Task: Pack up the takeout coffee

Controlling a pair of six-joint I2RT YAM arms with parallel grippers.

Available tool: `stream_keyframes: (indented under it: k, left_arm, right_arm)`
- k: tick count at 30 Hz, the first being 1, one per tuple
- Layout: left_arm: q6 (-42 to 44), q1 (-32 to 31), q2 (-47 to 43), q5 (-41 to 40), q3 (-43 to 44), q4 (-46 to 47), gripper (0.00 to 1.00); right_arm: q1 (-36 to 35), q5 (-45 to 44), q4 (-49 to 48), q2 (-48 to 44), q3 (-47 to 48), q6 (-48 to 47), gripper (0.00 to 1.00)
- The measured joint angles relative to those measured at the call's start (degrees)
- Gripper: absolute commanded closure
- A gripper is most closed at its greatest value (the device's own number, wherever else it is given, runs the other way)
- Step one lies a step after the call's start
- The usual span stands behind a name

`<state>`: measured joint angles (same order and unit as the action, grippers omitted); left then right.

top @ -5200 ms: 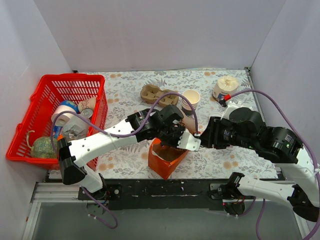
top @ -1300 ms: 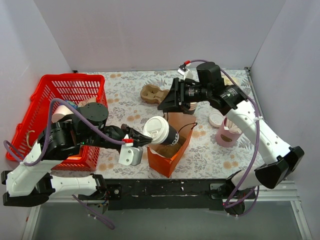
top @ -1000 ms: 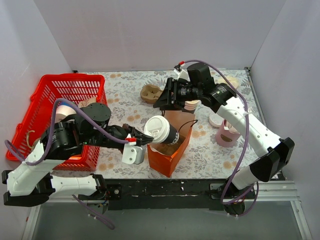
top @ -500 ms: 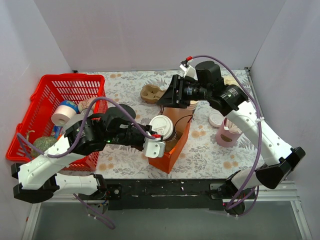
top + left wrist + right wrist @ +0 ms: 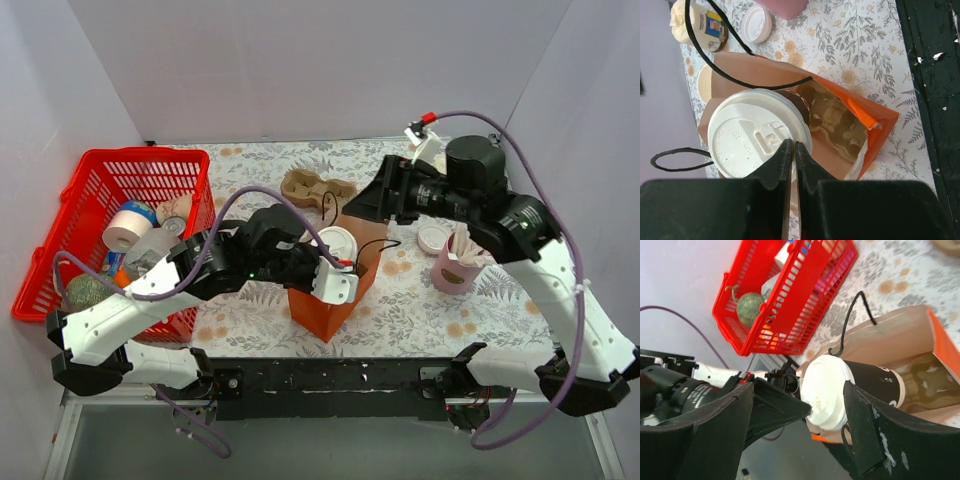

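The takeout coffee leans in the mouth of the orange paper bag on the table, its base inside and its white lid outside. The left jaws are pinched almost together on the lid's rim, seemingly grasping it; the right jaws are spread wide near the bag, holding nothing. Insertion is under way; next the cup likely needs righting and lowering, then release.

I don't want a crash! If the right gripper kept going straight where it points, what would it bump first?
Probably the cup: its white lid, sticking out of the bag, lies between the right gripper's open jaws. Depth is unclear, so the bag's rim might come first.
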<state>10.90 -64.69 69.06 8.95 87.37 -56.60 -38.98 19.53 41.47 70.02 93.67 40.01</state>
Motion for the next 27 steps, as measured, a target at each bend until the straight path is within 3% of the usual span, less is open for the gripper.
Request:
stream_keyframes:
  k: [4,10,27]
  left_arm:
    - [0.07,0.00,2.78,0.31,0.66,-0.22,1.00]
    - [0.22,-0.02,6.64,0.42,2.32,-0.28,1.00]
    - [2.51,-0.02,11.04,5.09,5.42,-3.89,1.00]
  right_arm:
    - [0.11,-6.08,2.01,-5.88,-0.15,-0.79,0.10]
    - [0.33,-14.45,4.61,-11.72,-1.42,-1.29,0.09]
    - [0.35,-20.44,7.34,-16.44,-5.79,-1.31,0.07]
